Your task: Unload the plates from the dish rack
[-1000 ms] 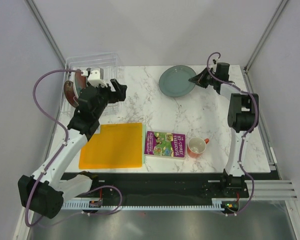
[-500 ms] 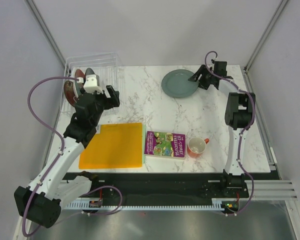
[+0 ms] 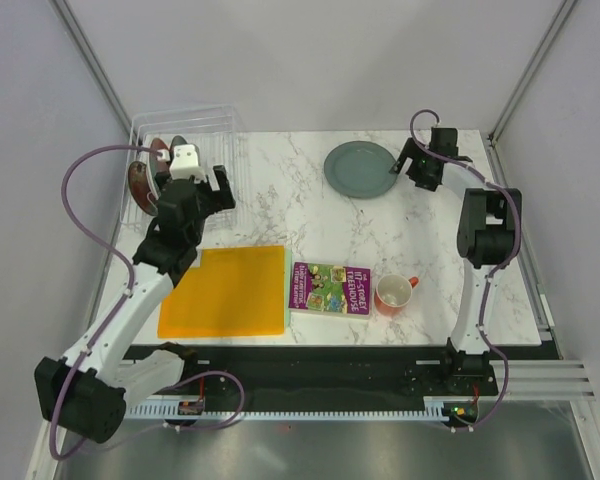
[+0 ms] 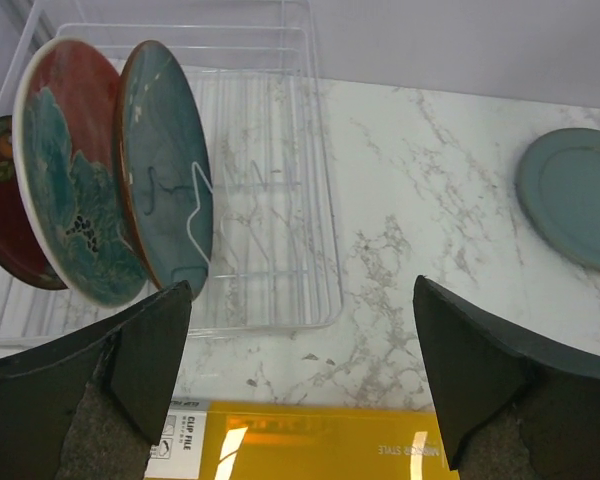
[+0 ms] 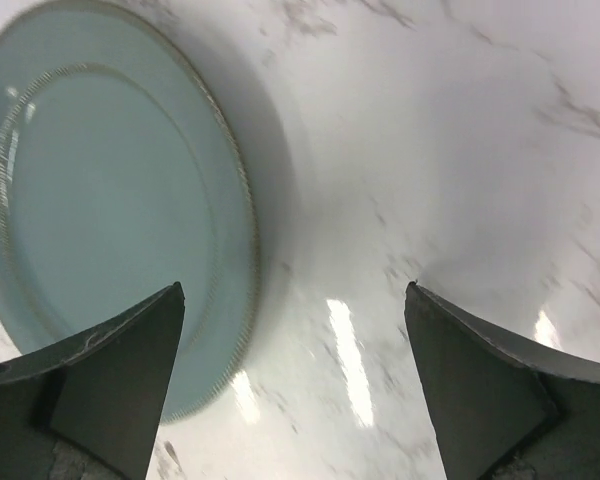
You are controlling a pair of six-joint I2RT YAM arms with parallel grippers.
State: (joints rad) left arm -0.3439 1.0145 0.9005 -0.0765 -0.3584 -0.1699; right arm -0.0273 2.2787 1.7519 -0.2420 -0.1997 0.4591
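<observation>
The clear dish rack (image 3: 206, 118) stands at the back left with three plates upright in it. In the left wrist view these are a dark teal plate (image 4: 166, 190), a teal plate with red blotches (image 4: 68, 190) and a red plate (image 4: 4, 222) on the rack (image 4: 280, 262). My left gripper (image 3: 223, 190) (image 4: 302, 286) hangs open above the front right part of the rack, holding nothing. A grey-green plate (image 3: 360, 168) (image 5: 110, 230) (image 4: 578, 198) lies flat on the marble at the back. My right gripper (image 3: 401, 165) (image 5: 294, 286) stands open at its right rim, empty.
An orange-yellow clip file (image 3: 225, 290) (image 4: 310, 445) lies at the front left. A purple book (image 3: 330, 287) and an orange-red mug (image 3: 393, 292) sit to its right. Enclosure walls close in both sides and the back.
My right gripper opened and let go of the grey-green plate, which now lies flat, and drew back to its right. My left gripper shifted a little left toward the rack.
</observation>
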